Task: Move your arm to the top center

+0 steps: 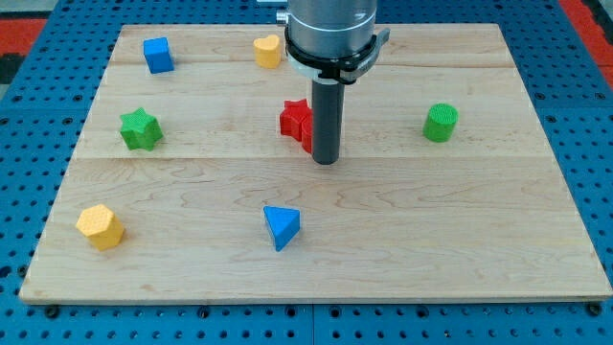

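Pale wood tabletop (pixel 460 240) carries blue cube (pixel 158 55), blue triangle (pixel 282 227), green star (pixel 141 129), green cylinder (pixel 441 123), red star (pixel 296 122), another red block, two yellow blocks (pixel 101 227) (pixel 268 51).

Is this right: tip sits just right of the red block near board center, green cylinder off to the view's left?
Not quite. The green cylinder is to the view's right, not left, as the camera view shows. The rest holds: my tip sits just right of the red block near the center of the board.

The dark rod hides the right part of the red block beside the red star. The view's top edge cuts off the grey arm housing (pixel 332 27).
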